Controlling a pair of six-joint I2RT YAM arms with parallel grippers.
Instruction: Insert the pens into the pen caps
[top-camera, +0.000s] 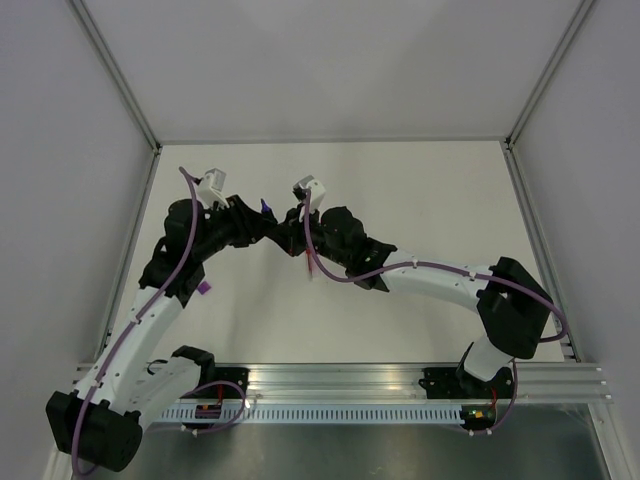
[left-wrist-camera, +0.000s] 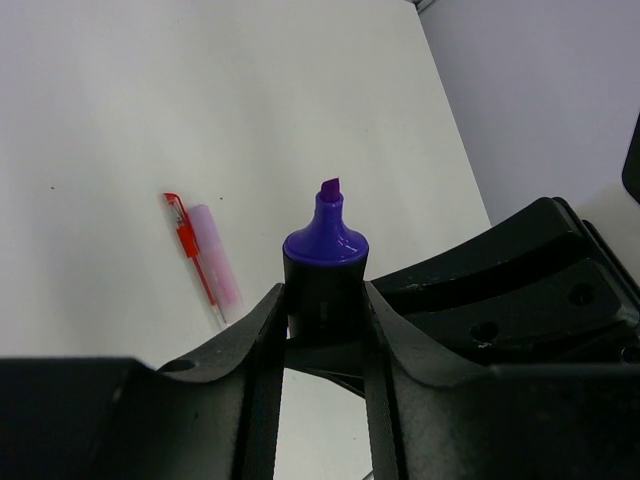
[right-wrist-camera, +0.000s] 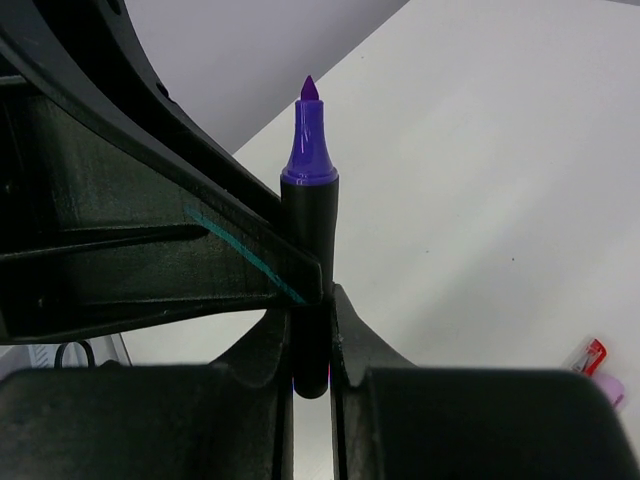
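Above the white table (top-camera: 420, 200), your left gripper (left-wrist-camera: 324, 305) pinches the black-barrelled plastic marker pen with the purple chisel tip (left-wrist-camera: 325, 245); your right gripper (right-wrist-camera: 312, 335) is clamped on the same barrel's tail end. You're mid-handover, I judge. Next, 1 gripper must release and fetch the stubby purple plastic cap (top-camera: 204, 289) lying on the table.

White, boxed-in cell on my monitor.
I look down on a matte white table (top-camera: 430, 190) enclosed by pale grey walls (top-camera: 300, 60) on three sides. Aluminium posts (top-camera: 114, 70) run up from its back corners, a slotted aluminium rail (top-camera: 340, 382) spans the near edge, and the light is soft and even.
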